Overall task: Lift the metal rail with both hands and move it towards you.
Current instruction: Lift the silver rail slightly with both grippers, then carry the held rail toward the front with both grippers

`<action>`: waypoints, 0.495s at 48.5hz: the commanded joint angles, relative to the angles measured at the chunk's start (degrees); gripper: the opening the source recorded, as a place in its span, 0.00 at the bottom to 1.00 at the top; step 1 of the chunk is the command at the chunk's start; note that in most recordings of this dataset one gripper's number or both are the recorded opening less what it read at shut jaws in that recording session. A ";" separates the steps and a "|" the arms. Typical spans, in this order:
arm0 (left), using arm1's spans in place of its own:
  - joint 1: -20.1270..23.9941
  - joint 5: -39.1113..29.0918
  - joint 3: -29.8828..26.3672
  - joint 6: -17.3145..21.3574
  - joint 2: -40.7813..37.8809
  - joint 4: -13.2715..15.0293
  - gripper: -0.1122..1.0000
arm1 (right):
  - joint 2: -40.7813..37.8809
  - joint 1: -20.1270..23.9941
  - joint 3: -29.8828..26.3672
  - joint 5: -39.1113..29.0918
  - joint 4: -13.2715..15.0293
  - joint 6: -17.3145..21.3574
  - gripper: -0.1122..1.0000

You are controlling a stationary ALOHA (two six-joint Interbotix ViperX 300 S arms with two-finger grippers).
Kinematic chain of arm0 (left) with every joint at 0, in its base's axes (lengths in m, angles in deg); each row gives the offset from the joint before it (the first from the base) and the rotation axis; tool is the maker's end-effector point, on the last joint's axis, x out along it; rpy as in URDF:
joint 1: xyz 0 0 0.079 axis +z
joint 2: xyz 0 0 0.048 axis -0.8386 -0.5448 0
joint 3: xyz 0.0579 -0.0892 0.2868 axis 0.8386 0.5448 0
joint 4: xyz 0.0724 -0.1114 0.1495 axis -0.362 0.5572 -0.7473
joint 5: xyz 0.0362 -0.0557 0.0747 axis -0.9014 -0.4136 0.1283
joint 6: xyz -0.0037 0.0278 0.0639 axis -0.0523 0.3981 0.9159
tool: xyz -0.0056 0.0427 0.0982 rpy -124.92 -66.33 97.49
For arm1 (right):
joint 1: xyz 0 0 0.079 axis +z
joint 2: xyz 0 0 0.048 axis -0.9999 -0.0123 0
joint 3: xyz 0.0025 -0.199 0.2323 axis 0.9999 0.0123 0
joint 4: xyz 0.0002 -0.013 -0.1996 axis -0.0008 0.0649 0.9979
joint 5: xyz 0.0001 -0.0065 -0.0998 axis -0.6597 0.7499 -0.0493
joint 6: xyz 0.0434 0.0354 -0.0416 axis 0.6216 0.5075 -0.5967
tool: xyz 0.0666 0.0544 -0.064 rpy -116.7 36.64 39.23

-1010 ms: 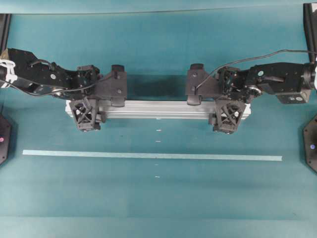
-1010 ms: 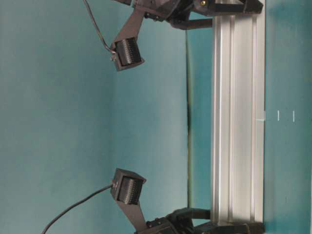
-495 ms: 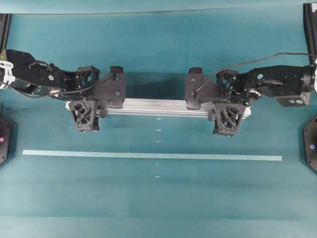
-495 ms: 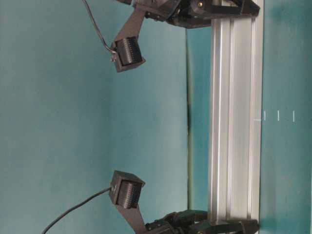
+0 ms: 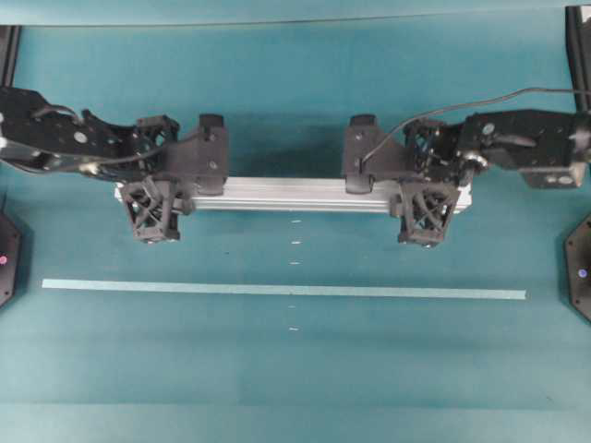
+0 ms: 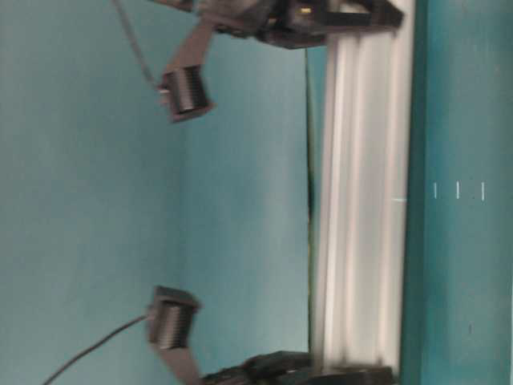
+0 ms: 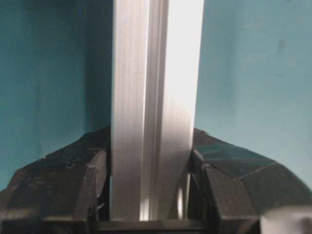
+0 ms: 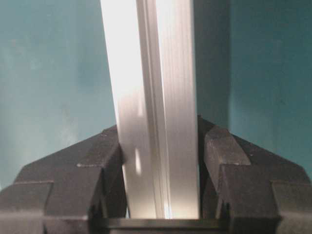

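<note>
Just above the teal tabletop is the metal rail at 12 o'clock of centre, left gripper and right gripper clamped near its ends; rigid, probably slick, so end grips suit.

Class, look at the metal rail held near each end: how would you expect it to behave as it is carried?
The metal rail looks straight between the left gripper and right gripper, so probably stiff, not sagging. Its flat grooved faces suggest it won't roll. The shiny sides between the fingers might be slippery.
</note>
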 commanded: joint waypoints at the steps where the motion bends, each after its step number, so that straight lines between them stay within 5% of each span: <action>1: -0.44 -3.96 -2.90 -2.20 3.69 0.00 0.39 | 2.46 0.09 -3.16 -5.45 -1.14 0.44 0.46; 16: -4.22 -17.58 -10.81 -4.31 10.28 0.00 0.39 | 8.44 0.26 -13.01 -22.50 -1.85 1.05 0.46; 24: -5.45 -22.41 -14.77 -4.31 12.92 0.00 0.39 | 10.11 1.05 -18.19 -29.97 -1.85 4.83 0.46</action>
